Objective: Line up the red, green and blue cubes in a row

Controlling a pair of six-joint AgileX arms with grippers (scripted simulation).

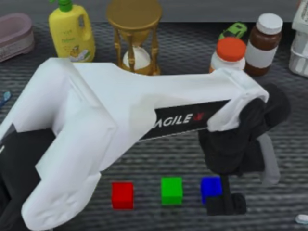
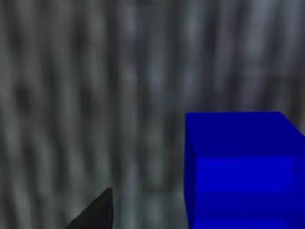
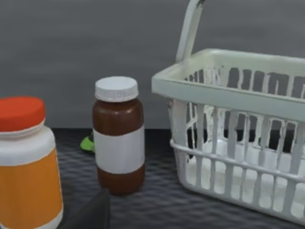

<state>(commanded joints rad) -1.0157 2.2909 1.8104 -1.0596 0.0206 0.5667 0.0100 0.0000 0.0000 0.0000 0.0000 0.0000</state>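
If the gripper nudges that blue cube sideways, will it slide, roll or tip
The blue cube would probably slide rather than roll: it sits flat on the ribbed mat. Its matte faces don't look slippery, so the left gripper beside it might keep hold. It looks rigid and low, unlikely to tip.

Rendered sim tabletop, no real room: dark ribbed mat [image 1: 192, 48], flat grey backdrop, random props, e.g. hourglass [image 1: 134, 36], bottles, white basket [image 3: 238, 133], toy car [image 1: 233, 30].

Low in the top view, the red cube [image 1: 122, 194], green cube [image 1: 172, 190] and blue cube [image 1: 211, 188] lie in a row, left to right. My left end effector [image 1: 225, 202] sits just right of the blue cube.
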